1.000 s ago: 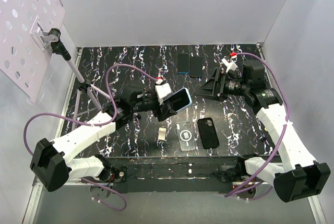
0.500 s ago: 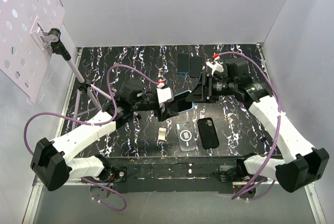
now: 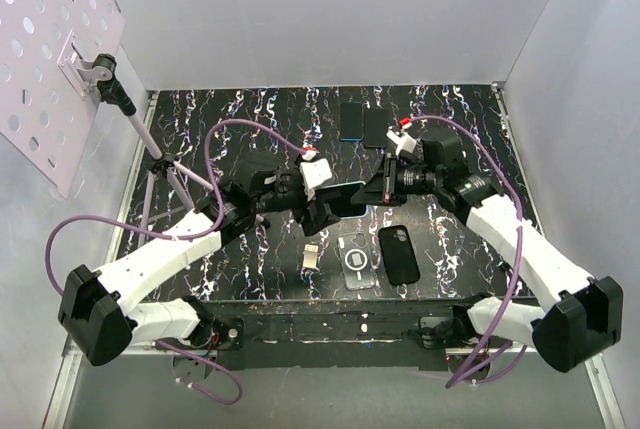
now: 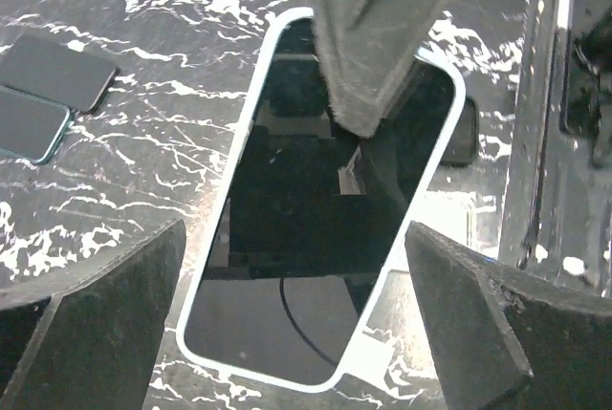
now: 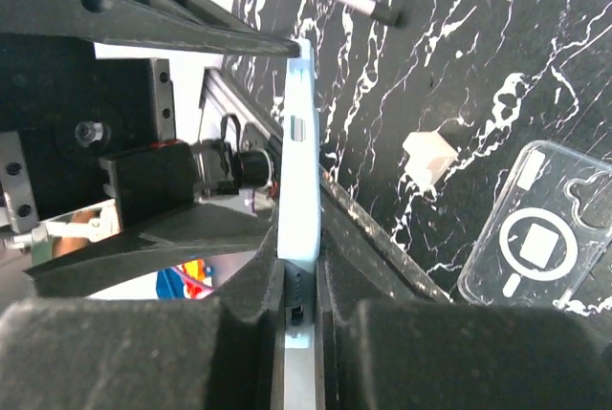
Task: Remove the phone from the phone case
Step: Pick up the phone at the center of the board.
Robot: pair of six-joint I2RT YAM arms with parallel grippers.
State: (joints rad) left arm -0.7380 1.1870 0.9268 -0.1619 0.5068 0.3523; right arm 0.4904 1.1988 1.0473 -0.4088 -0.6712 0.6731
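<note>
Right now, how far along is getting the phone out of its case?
Done: only the grip. The right gripper is shut on the edge of the phone. In hand: the left gripper stands open either side of it. Left: the separation itself; the light blue case wraps the phone all round. The clear case on the table is another, empty one.

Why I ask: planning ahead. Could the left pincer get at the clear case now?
Probably yes: the left pincer stands open, the clear case lies uncovered nearby; the right pincer holds the phone.
</note>
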